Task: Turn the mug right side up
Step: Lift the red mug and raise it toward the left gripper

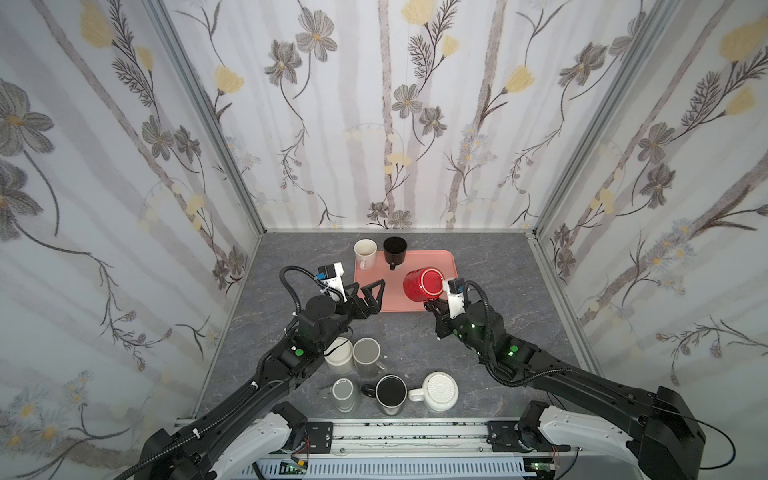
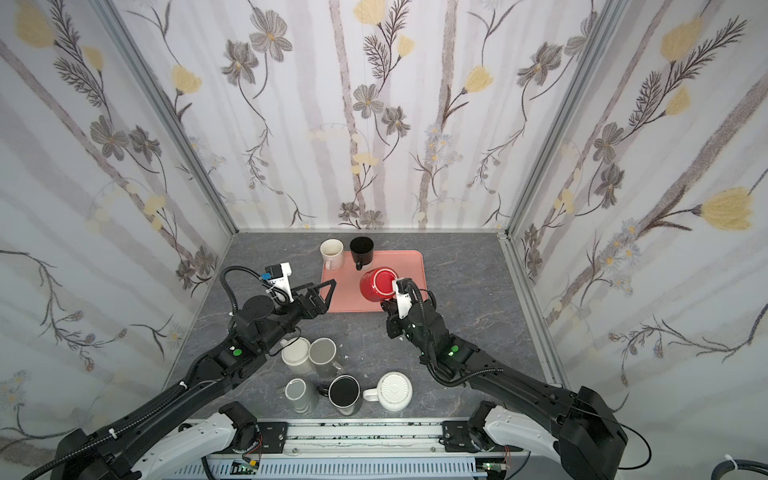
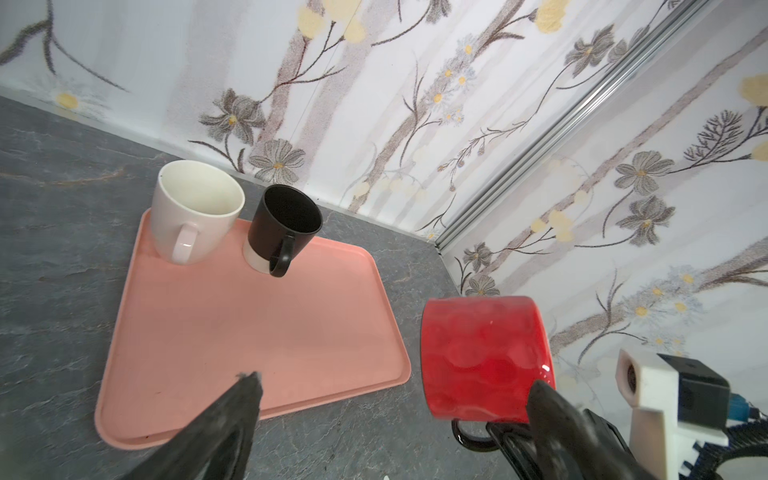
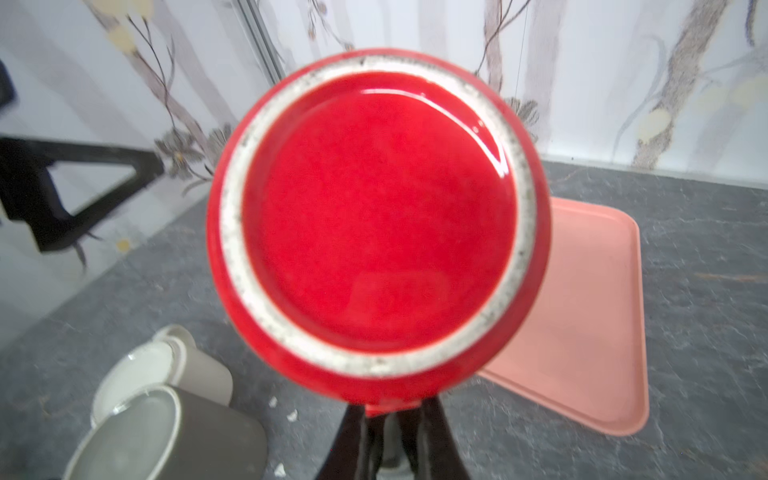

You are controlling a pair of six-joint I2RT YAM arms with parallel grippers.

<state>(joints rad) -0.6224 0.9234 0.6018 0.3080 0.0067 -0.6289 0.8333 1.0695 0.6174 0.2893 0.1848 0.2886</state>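
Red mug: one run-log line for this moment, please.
right gripper: shut on red mug | red mug: held sideways | left gripper: open, empty

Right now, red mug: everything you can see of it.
The red mug looks like glossy ceramic, with a dimpled wall and a speckled, unglazed white foot ring. It is tipped on its side in the air by the right edge of the pink tray, base toward the right arm. The right gripper is shut on its handle.
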